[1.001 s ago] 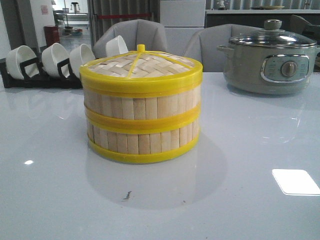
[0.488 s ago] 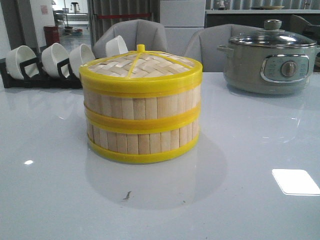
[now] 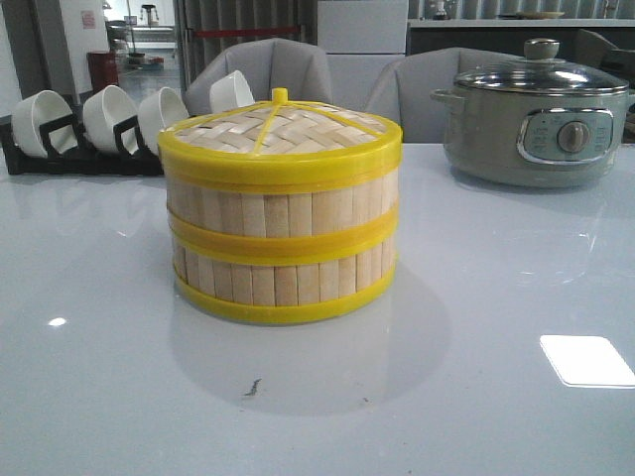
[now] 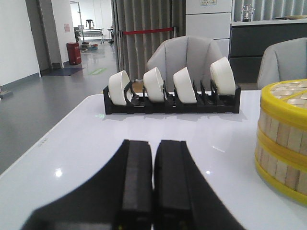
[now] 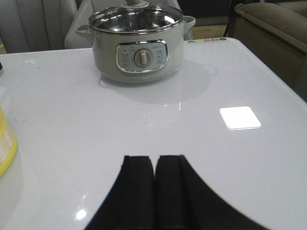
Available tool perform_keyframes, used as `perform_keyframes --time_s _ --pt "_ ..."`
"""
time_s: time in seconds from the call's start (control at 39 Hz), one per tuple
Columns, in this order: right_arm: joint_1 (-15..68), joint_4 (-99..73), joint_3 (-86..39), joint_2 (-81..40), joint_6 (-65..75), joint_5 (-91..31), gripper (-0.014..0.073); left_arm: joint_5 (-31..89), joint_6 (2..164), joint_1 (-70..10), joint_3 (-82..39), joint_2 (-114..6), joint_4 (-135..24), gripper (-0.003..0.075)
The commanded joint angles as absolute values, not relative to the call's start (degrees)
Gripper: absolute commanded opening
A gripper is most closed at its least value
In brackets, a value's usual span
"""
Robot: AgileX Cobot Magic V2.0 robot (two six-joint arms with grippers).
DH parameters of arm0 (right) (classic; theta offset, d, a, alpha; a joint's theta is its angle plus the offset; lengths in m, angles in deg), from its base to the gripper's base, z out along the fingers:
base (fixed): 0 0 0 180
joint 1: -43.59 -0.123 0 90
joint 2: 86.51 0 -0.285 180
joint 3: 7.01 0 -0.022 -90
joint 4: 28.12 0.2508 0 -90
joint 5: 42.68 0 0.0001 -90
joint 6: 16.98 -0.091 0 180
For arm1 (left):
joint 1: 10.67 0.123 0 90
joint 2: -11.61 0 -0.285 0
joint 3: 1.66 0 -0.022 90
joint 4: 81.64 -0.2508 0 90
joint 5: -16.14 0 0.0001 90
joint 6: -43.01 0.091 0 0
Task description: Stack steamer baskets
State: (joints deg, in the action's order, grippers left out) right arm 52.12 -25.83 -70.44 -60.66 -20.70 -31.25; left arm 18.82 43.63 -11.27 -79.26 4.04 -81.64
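The two steamer baskets stand stacked in the middle of the table, the upper basket (image 3: 283, 210) on the lower basket (image 3: 283, 281). The woven lid (image 3: 280, 131) with yellow rim and knob rests on top. The stack also shows in the left wrist view (image 4: 283, 136), and only its edge in the right wrist view (image 5: 5, 143). My left gripper (image 4: 153, 143) is shut and empty, high over the table to the left of the stack. My right gripper (image 5: 154, 158) is shut and empty, to the right of the stack. Neither gripper shows in the front view.
A black rack with several white bowls (image 3: 94, 124) stands at the back left, also in the left wrist view (image 4: 172, 93). A grey electric pot with a glass lid (image 3: 536, 114) stands at the back right, also in the right wrist view (image 5: 136, 43). Grey chairs stand behind the table.
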Motion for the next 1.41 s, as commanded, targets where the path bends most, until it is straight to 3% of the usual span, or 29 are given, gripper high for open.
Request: perform_keyframes --time_s 0.0,0.64,0.85,1.13,1.39 --pt "52.3 -26.4 -68.7 -60.1 -20.4 -36.0 0.0051 14.5 43.4 -11.2 -79.3 4.8 -81.6 0.0087" --pt "52.3 -26.4 -69.0 -60.2 -20.4 -36.3 0.0051 14.5 43.4 -11.2 -79.3 4.8 -81.6 0.0087" --pt "52.3 -27.5 -73.1 -60.4 -20.2 -41.7 0.0051 14.5 43.4 -11.2 -79.3 4.8 -81.6 0.0087" --pt "51.3 -27.5 -84.7 -70.6 -20.2 -53.9 0.0051 14.5 43.4 -11.2 -79.3 4.8 -81.6 0.0087" --pt "49.5 -27.5 -85.1 -76.2 -20.2 -47.6 0.0051 14.5 43.4 -11.2 -79.3 4.8 -81.6 0.0087"
